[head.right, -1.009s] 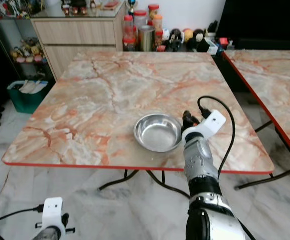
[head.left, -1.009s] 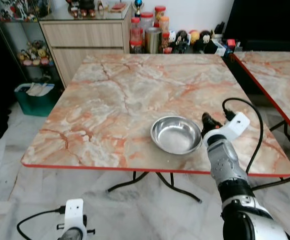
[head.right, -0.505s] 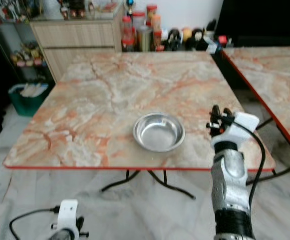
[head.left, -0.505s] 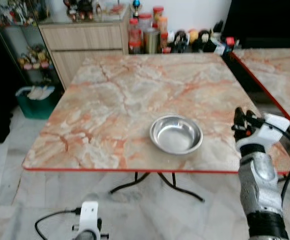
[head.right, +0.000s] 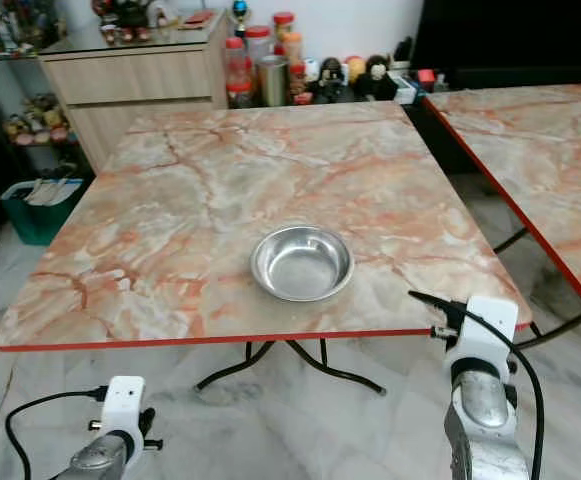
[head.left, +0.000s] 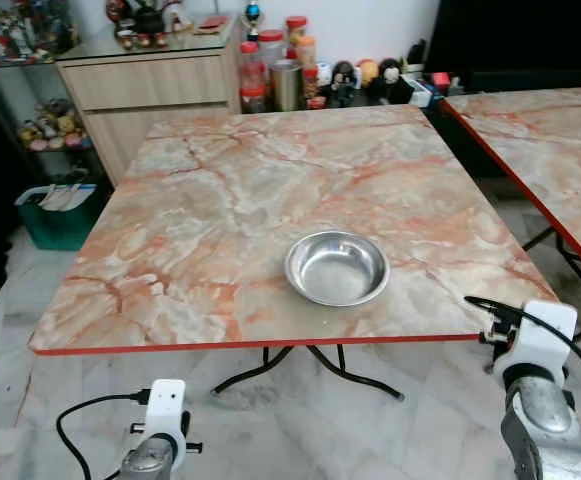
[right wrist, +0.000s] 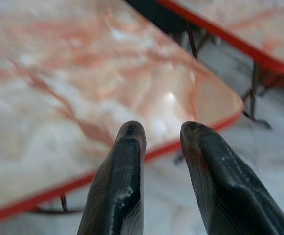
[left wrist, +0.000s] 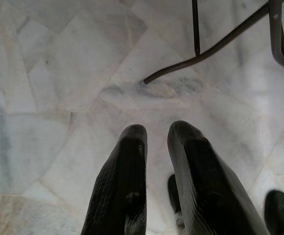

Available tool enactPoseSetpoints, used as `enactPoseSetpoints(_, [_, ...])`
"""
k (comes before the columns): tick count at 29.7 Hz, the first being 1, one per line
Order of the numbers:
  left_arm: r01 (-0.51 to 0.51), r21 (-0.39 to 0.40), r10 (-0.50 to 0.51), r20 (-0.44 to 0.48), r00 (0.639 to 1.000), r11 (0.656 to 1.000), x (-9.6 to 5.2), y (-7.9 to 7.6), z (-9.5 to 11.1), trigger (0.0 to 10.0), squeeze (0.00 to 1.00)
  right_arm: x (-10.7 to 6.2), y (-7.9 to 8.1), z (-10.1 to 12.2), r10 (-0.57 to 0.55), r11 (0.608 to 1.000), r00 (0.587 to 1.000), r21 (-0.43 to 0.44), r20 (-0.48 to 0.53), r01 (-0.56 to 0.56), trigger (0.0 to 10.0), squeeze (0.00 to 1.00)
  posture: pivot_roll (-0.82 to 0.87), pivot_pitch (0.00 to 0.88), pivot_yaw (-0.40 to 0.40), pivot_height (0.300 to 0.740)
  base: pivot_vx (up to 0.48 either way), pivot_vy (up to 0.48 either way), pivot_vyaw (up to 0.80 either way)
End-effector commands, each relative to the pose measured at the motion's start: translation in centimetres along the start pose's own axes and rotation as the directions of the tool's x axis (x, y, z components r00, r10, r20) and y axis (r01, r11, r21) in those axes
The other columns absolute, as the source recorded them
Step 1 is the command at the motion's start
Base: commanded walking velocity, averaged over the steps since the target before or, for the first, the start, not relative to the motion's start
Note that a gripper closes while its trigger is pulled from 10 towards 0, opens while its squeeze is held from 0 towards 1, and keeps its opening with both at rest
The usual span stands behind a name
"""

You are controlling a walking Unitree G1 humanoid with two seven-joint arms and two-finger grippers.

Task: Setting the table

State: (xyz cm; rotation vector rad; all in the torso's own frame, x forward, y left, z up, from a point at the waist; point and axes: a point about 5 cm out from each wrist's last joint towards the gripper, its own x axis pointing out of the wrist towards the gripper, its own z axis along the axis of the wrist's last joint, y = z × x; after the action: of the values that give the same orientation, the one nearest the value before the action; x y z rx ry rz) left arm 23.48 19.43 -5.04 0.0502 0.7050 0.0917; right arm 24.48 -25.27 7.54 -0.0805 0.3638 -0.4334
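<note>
Bowl set down, right arm pulling clear.

Nearest, hanging low over the marble floor point(left wrist: 49, 98): left gripper point(left wrist: 156, 134), empty, fingers a narrow gap apart. Now sitting off the table's near right corner instead of beside the bowl as a second ago: right gripper point(right wrist: 159, 132), fingers slightly parted, holding nothing. Resting released and empty on the marble table point(head.left: 220, 190), near the front edge: steel bowl point(head.left: 336, 267), likely one placement finished. Farther back, standing by the cabinet point(head.left: 140, 85): jars point(head.left: 270, 65).
</note>
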Motion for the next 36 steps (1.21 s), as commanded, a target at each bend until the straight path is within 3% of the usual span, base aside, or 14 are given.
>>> enactPoseSetpoints(1, [-0.027,-0.032,0.026,-0.011,1.000,0.999,0.0,0.3,-0.2,10.0,0.00,0.3,0.6,-0.5,-0.003,1.000,0.998,-0.004,-0.055,0.002,10.0,0.00,-0.09,0.000,0.033,0.740,0.000,0.000,0.00])
enactPoseSetpoints(4, [-0.040,-0.035,0.040,-0.011,0.999,0.999,0.0,0.8,-0.2,10.0,0.00,0.9,1.9,-1.4,0.019,0.999,0.993,-0.029,-0.114,-0.023,10.0,0.00,-0.07,0.000,0.046,0.740,0.000,0.000,0.00])
enactPoseSetpoints(5, [-0.045,-0.019,0.045,-0.017,0.999,0.999,-0.1,1.2,-0.4,10.0,0.00,1.6,3.2,-2.8,0.044,0.997,0.983,-0.058,-0.179,-0.056,10.0,0.00,-0.05,0.000,0.050,0.740,0.000,0.000,0.00])
enactPoseSetpoints(8, [-0.063,-0.008,0.063,-0.028,0.998,0.998,-0.3,2.2,-0.7,10.0,0.00,2.0,4.7,-4.5,0.066,0.994,0.967,-0.068,-0.246,-0.085,10.0,0.00,-0.03,0.000,0.047,0.740,0.000,0.000,0.00])
enactPoseSetpoints(14, [-0.105,-0.033,0.104,-0.016,0.994,0.994,-0.5,3.7,-0.7,10.0,0.00,1.9,7.4,-8.7,0.176,0.974,0.893,-0.060,-0.414,-0.219,10.0,0.00,0.03,0.000,0.016,0.740,0.000,0.000,0.00])
enactPoseSetpoints(19, [-0.103,-0.041,0.103,-0.013,0.995,0.994,-0.6,3.6,-0.9,10.0,0.00,1.3,7.7,-10.8,0.195,0.962,0.862,-0.080,-0.468,-0.261,10.0,0.00,0.05,0.000,0.022,0.740,0.000,0.000,0.00])
enactPoseSetpoints(20, [-0.083,-0.016,0.083,-0.022,0.996,0.996,-0.6,3.2,-1.2,10.0,0.00,0.8,7.7,-11.9,0.201,0.956,0.838,-0.085,-0.507,-0.281,10.0,0.00,0.04,0.000,0.028,0.740,0.000,0.000,0.00])
enactPoseSetpoints(24, [-0.064,0.013,0.064,-0.055,0.996,0.998,-0.8,2.8,-2.1,10.0,0.00,-0.1,7.4,-13.5,0.208,0.951,0.807,-0.080,-0.552,-0.300,10.0,0.00,0.03,0.000,0.038,0.740,0.000,0.000,0.00])
enactPoseSetpoints(28, [-0.066,0.006,0.066,-0.060,0.996,0.998,-0.9,2.8,-2.2,10.0,0.00,-0.2,7.4,-13.8,0.210,0.950,0.805,-0.077,-0.555,-0.302,10.0,0.00,0.03,0.000,0.038,0.740,0.000,0.000,0.00])
enactPoseSetpoints(31, [-0.065,0.049,0.070,-0.117,0.991,0.997,-1.2,2.3,-3.4,10.0,0.00,-1.7,6.8,-15.8,0.217,0.954,0.766,-0.033,-0.605,-0.297,10.0,0.00,0.00,0.000,0.041,0.740,0.000,0.000,0.00])
enactPoseSetpoints(36, [-0.043,0.114,0.060,-0.144,0.988,0.993,-1.1,1.6,-3.7,10.0,0.00,-2.0,7.0,-16.0,0.264,0.951,0.780,0.017,-0.568,-0.309,10.0,0.00,-0.02,0.000,0.049,0.740,0.000,-0.056,0.00])
